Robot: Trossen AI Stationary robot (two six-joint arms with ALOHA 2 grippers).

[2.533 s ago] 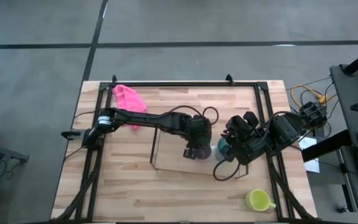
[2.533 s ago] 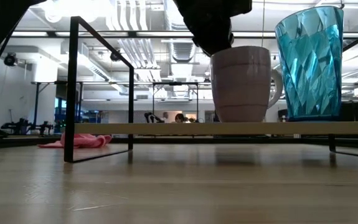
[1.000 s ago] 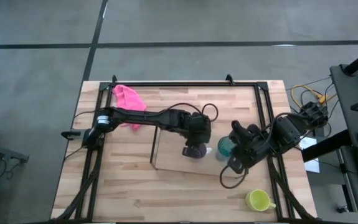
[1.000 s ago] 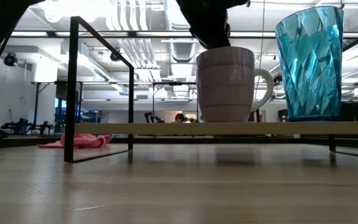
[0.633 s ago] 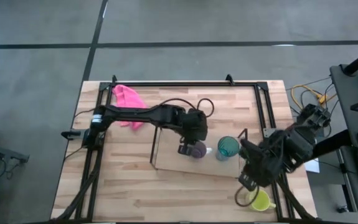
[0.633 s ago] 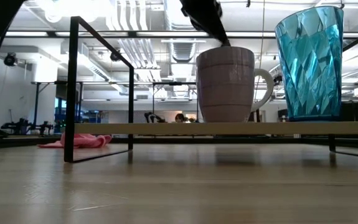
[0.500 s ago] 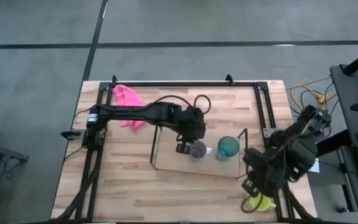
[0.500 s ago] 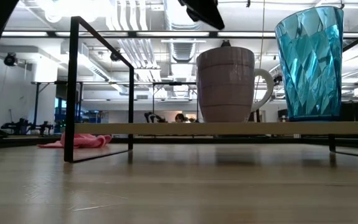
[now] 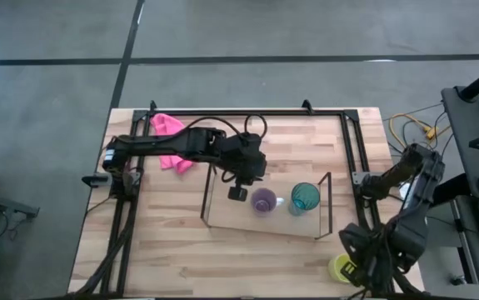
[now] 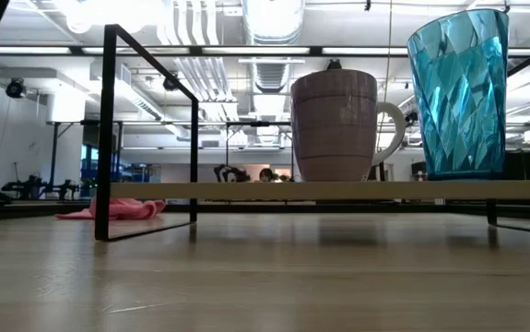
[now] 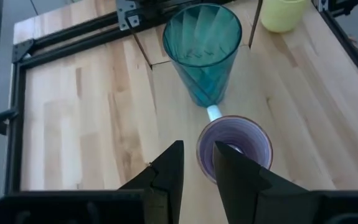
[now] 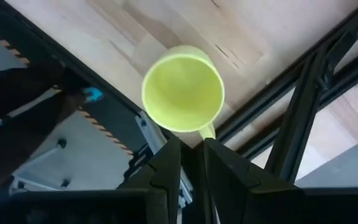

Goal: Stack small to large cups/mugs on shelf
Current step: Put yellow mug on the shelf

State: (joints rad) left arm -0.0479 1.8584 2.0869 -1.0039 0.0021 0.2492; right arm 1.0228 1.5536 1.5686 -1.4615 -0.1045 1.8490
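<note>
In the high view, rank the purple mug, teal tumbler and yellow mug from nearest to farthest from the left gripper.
From the left gripper:
1. Purple mug, on the shelf right beside it.
2. Teal tumbler, next along the shelf.
3. Yellow mug, at the table's near right corner, under the right gripper.

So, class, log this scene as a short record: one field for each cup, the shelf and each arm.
small purple handled mug: upright on shelf
tall teal translucent tumbler: upright on shelf, beside mug
yellow handled mug: on table, off shelf
low light-wood shelf: holds two vessels
left gripper: beside purple mug, holding nothing
right gripper: above yellow mug, not gripping it
</note>
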